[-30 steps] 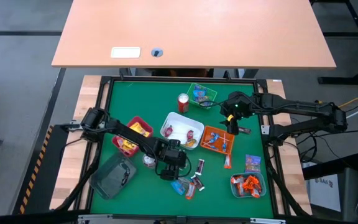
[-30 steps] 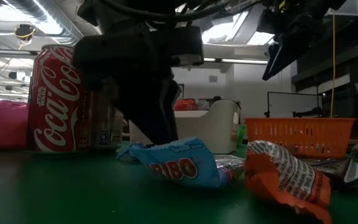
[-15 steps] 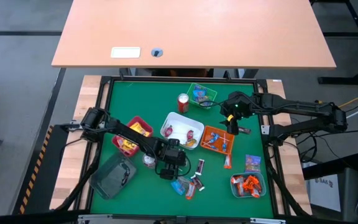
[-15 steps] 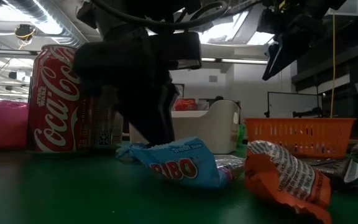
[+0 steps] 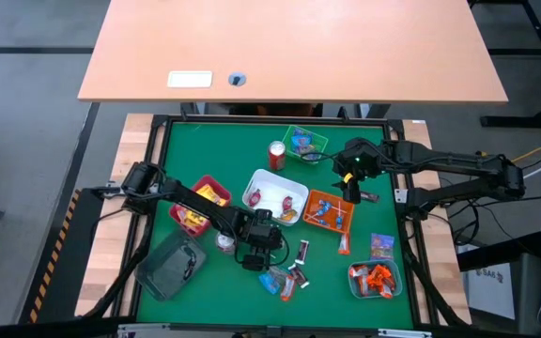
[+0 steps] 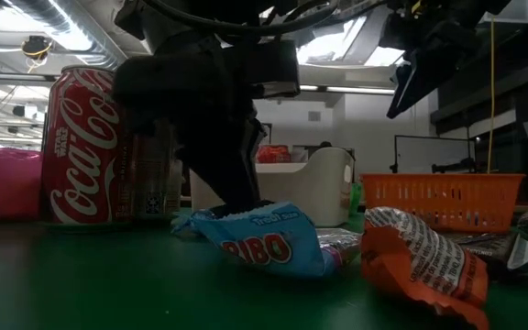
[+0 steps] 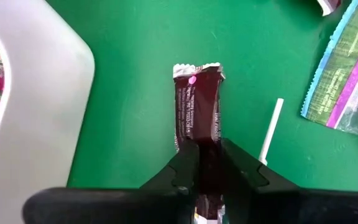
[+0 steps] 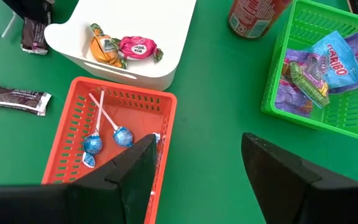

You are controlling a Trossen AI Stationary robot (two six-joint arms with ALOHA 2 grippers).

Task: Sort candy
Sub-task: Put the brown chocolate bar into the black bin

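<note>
Your left claw (image 7: 209, 163) is sitting low on the green surface (image 5: 205, 150), fingers nearly closed around the middle of a dark bar (image 7: 198, 109). The bar is lying flat, just beside the white bin (image 7: 23, 99), with a loose white stick (image 7: 270, 129) and a purple-blue packet (image 7: 347, 81) nearby. From above, that claw (image 5: 257, 246) is parked between the white bin (image 5: 275, 191) and the loose pile of candy (image 5: 285, 279) near the front edge.

Step in hand, as I'm judging it: pinching the bar for pickup. The bar is not lifted yet. I can't tell whether the pads are gripping firmly or only touching.

Your right claw (image 8: 194, 158) is hovering partly open and empty, over the gap between the orange basket (image 8: 67, 143) and the green basket (image 8: 278, 93). Lollipops (image 8: 107, 138) are sitting in the orange basket, purple-blue packets (image 8: 328, 59) in the green one, and wrapped sweets (image 8: 120, 48) in the white bin. A red can (image 5: 277, 154) is standing beside the green basket (image 5: 305, 141).

Next move: you're needing a full squeeze, then a straight lift, then a carry to whichever tray takes dark bars. Which tray that is isn't clear from here. Two more dark bars (image 8: 17, 98) are lying loose near the orange basket. Watch for the bar slipping.
</note>
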